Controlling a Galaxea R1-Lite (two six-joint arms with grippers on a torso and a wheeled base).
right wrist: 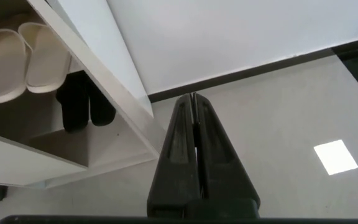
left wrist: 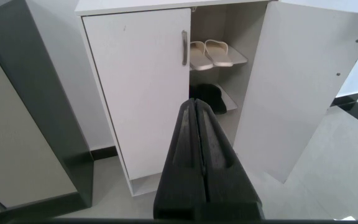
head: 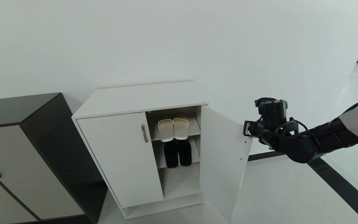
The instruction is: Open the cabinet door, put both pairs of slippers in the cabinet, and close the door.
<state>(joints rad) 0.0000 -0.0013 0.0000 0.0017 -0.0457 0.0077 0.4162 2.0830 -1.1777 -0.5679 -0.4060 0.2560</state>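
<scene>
While the white cabinet has its right door swung wide open, both pairs sit inside on the right half. The white slippers lie side by side on the upper shelf, touching each other. The black slippers lie side by side on the shelf directly below. The left door is closed, w/ a vertical metal handle near its inner edge.

The right gripper has fingers pressed together and nothing between them. In the head view it's near the open door's free edge, approx. at the top hinge-hole level, on the outer side. No grip on the door.

The left gripper is likewise closed flat and holds nothing. It's in front of the cabinet, well apart from it, pointing toward the opening.

A dark cabinet w/ light door panels stands just beside the white one on the left. Both are against a plain white wall. The floor is pale w/ a black stripe running across the right side.
</scene>
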